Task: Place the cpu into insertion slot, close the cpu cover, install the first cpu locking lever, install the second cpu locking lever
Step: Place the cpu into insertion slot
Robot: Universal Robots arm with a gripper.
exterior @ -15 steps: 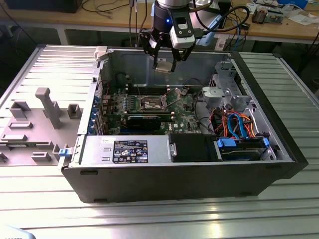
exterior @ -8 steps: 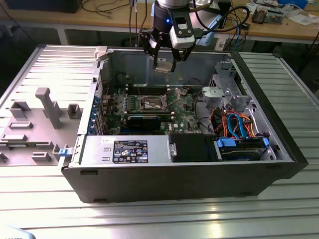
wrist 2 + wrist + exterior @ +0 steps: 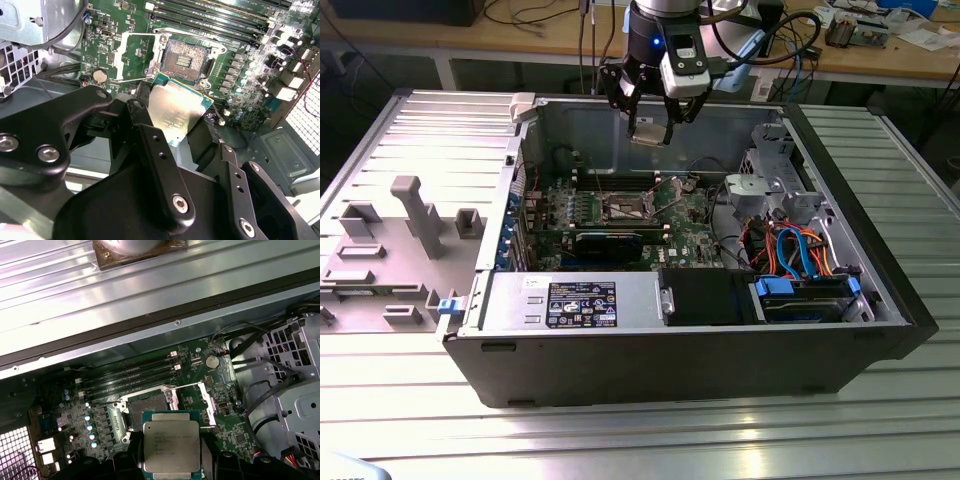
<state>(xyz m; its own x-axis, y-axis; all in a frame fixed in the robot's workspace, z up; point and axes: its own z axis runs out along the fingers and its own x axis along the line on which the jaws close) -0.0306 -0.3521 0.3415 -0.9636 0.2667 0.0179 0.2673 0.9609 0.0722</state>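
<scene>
The near edge of the insertion slot (image 3: 147, 406) is covered by the cpu (image 3: 171, 447) in the first wrist view. In the second wrist view, the cpu's lower corner is hidden behind the fingers (image 3: 160, 165) of the hand (image 3: 175, 122). In the exterior view, the arm (image 3: 665, 20) is cut off by the picture's edge.

The computer case (image 3: 720, 365) is open on top, so the way down is free from above. The gripper (image 3: 650, 128), clamped on the cpu (image 3: 175, 112), hangs in clear air over the board. The insertion slot (image 3: 184, 60) is bare. Its cpu cover (image 3: 131, 52) is swung aside and stands raised on the exterior view's right of it, narrowing that side. Memory slots (image 3: 130, 375) run just behind the slot, and a black card (image 3: 610, 240) lies near its front. Further to the exterior view's right the drive cage (image 3: 770, 185) and cables (image 3: 790, 250) crowd the room — the rear wall (image 3: 570, 125) closes it behind
</scene>
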